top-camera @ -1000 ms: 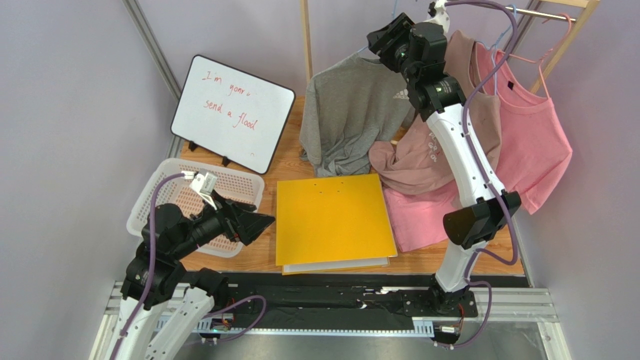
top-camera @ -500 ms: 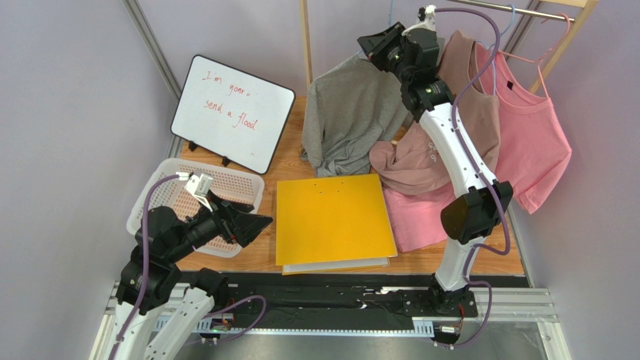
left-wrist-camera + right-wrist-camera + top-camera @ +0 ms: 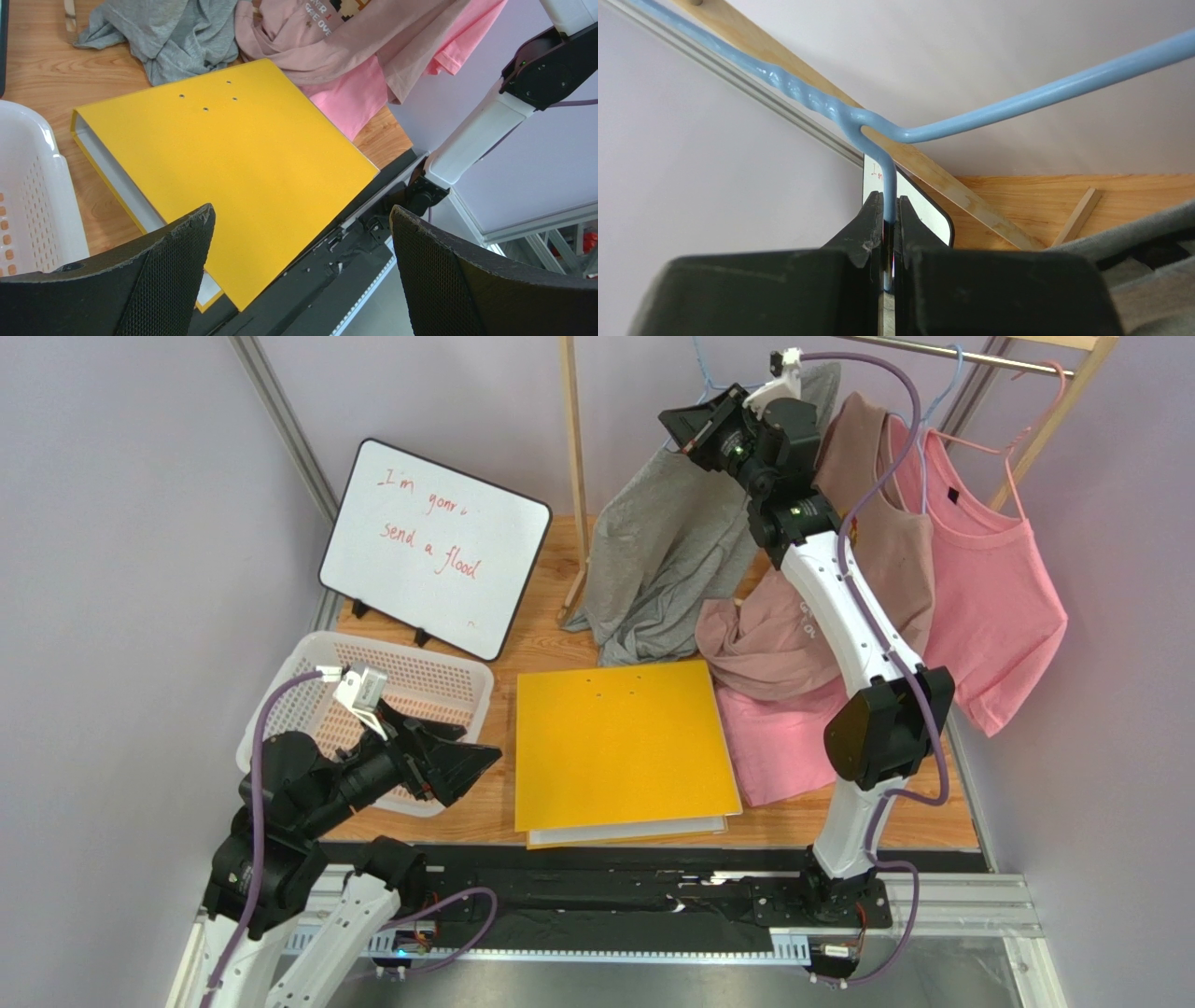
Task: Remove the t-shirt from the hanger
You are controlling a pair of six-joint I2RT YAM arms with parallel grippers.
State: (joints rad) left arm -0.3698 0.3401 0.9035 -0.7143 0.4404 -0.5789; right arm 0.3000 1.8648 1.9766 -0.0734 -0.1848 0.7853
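Right wrist view: right fingers pinched shut on the blue hanger, on its wire stem just below the twisted neck. From the top I see the grey t-shirt hanging beside them, hem bunched on the surface behind the yellow binder. Left fingers spread wide above it, holding nothing.
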